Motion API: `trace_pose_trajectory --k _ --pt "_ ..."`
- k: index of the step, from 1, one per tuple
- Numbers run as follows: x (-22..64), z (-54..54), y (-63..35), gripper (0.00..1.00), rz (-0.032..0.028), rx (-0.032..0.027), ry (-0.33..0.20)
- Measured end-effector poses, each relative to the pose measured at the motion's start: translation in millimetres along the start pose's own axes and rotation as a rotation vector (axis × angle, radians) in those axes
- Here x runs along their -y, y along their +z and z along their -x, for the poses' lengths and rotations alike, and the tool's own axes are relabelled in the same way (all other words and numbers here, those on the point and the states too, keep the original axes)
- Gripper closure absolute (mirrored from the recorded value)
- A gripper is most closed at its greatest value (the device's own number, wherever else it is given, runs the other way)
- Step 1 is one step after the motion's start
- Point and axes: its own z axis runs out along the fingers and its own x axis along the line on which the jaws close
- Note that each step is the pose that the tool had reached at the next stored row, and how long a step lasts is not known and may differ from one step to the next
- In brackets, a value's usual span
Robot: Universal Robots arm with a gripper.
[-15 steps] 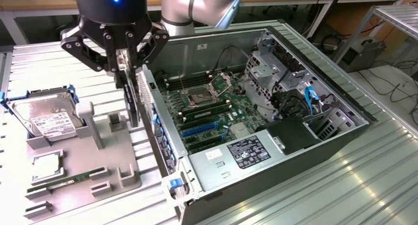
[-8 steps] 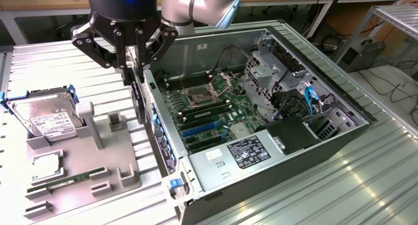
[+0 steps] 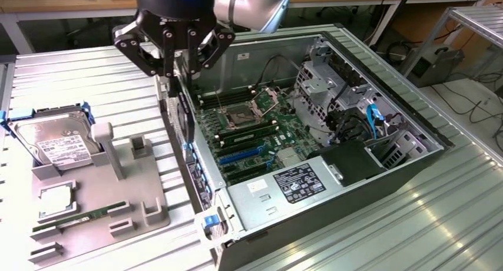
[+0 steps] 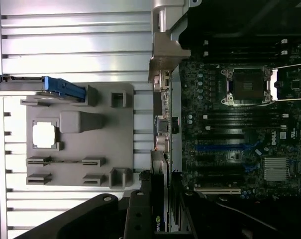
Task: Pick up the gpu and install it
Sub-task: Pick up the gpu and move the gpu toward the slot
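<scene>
Overhead, the pincer [image 3: 179,72] is clamped on the gpu [image 3: 184,115], which hangs edge-on. It sits above the open case's [image 3: 260,209] wall, beside the grey tray [image 3: 141,194] on the bench [image 3: 94,76].

The arm [image 3: 251,6] is cut off by the exterior view's upper edge, so nothing above its wrist can be told. The gpu [image 3: 179,100] shows edge-on as a thin dark slab. Its faces are hidden, and its upper end is lost between the jaws of the gripper [image 3: 181,73]. In the wrist view the gpu [image 4: 160,219] runs out past the picture's edge (a small green logo shows, its lettering too small to read). The hard drive [image 3: 53,142] bears a label whose print cannot be made out. The computer case [image 3: 409,165] has its near corner cut by the lower edge.
</scene>
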Motion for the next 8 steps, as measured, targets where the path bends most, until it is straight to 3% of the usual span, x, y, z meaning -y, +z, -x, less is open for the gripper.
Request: trace_pose_trajectory --k 5,8 --pt "-0.3 17.3 -3.1 0.74 0.0022 -0.0076 0.000" --pt "-0.5 25.7 -3.3 0.74 0.0025 -0.0092 0.000"
